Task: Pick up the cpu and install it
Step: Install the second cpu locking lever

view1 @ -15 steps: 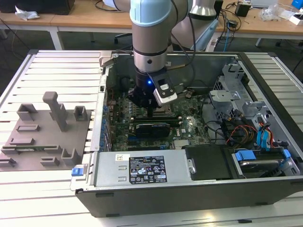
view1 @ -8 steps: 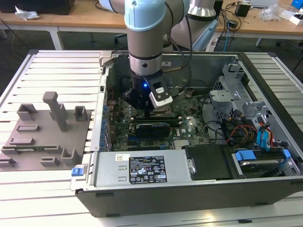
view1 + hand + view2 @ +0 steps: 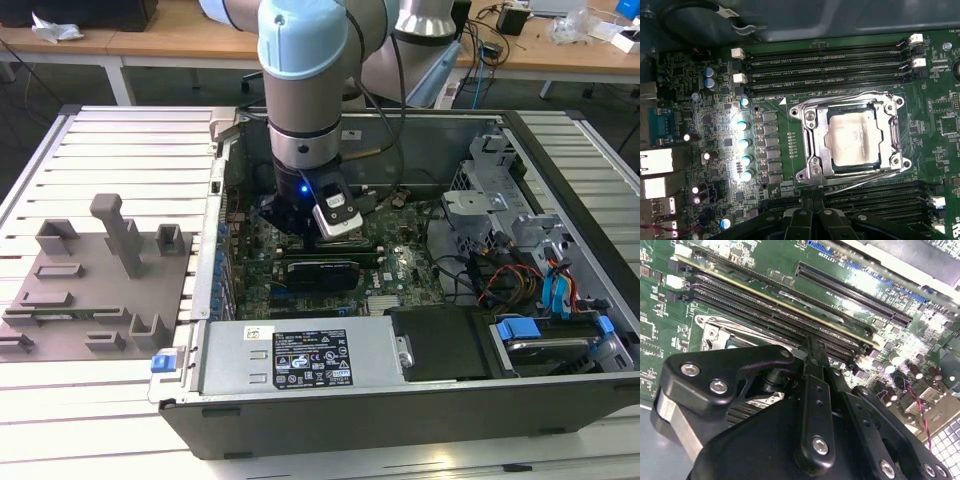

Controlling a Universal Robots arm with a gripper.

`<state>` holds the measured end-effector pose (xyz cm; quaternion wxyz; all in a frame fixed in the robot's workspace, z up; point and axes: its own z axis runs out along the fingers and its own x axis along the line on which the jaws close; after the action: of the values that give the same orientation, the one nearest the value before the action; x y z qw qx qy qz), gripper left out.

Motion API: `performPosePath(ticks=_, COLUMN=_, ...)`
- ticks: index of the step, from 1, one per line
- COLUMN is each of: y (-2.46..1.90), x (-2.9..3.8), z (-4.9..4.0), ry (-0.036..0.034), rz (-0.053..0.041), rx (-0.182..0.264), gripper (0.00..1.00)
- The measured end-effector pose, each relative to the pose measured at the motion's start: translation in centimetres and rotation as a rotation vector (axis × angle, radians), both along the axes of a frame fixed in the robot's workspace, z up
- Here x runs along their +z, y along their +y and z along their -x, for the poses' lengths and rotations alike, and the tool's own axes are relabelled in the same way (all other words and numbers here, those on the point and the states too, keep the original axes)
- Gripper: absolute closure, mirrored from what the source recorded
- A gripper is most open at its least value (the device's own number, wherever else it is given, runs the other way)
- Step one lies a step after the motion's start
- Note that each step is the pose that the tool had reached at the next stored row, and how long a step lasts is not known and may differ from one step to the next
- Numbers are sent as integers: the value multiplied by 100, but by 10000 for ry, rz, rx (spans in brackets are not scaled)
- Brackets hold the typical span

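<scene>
**One chip in its socket, fingers closed just beside it**

One cpu point(image 3: 852, 137) is the whole concern, and it lies flat inside the metal socket frame point(image 3: 812, 145) on the motherboard point(image 3: 715, 125). Its pale silver plate faces up and sits square to the frame's opening. That fit suggests it has been set into its seat, not dropped loosely on top. The plate looks dull and slightly smudged, with faint print I cannot make out. The frame's bright steel edges ring it on all four sides. Long memory slots point(image 3: 825, 65) run along two opposite sides of the socket.

The gripper point(image 3: 813, 201) hangs close beside the socket with its fingers point(image 3: 812, 370) pressed together. Nothing is visible between them, so I judge it empty. The thin, closed tips would suit working in the narrow space between the frame and the slots.

In the exterior view the arm point(image 3: 305, 80) reaches straight down into the open computer case point(image 3: 400, 420), which lies on its side so the board faces upward. From the gripper, a grey fixture tray point(image 3: 90, 290) lies toward nine o'clock, outside the case. A black card point(image 3: 322, 272) lies at about five o'clock, with the power supply point(image 3: 300, 360) beyond it at six.
</scene>
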<state>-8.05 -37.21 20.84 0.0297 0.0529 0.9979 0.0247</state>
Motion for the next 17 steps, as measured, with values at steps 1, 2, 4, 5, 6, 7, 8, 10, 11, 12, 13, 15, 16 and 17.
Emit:
performPosePath(ticks=1, y=-6, x=0, z=1, ry=-7, rz=-105, rx=0, gripper=89)
performPosePath(ticks=2, y=-9, x=0, z=1, ry=-15, rz=-187, rx=0, gripper=89)
performPosePath(ticks=4, y=-16, x=-1, z=1, ry=-29, rz=-388, rx=1, gripper=89)
performPosePath(ticks=5, y=-22, x=-1, z=1, ry=-32, rz=-443, rx=1, gripper=89)
performPosePath(ticks=6, y=-34, x=-3, z=1, ry=-36, rz=-493, rx=1, gripper=89)
performPosePath(ticks=7, y=-44, x=-7, z=2, ry=-43, rz=-534, rx=1, gripper=89)
performPosePath(ticks=8, y=-55, x=-11, z=4, ry=-54, rz=-593, rx=0, gripper=89)
performPosePath(ticks=10, y=-69, x=-18, z=7, ry=-80, rz=-742, rx=1, gripper=89)
performPosePath(ticks=11, y=-79, x=-22, z=7, ry=-102, rz=-903, rx=2, gripper=89)
performPosePath(ticks=12, y=-84, x=-25, z=8, ry=-112, rz=-973, rx=2, gripper=89)
performPosePath(ticks=13, y=-91, x=-29, z=10, ry=-123, rz=-1030, rx=2, gripper=89)
performPosePath(ticks=15, y=-99, x=-36, z=13, ry=-144, rz=-1132, rx=2, gripper=89)
performPosePath(ticks=16, y=-103, x=-40, z=16, ry=-156, rz=-1191, rx=2, gripper=89)
performPosePath(ticks=17, y=-105, x=-43, z=19, ry=-166, rz=-1250, rx=1, gripper=89)
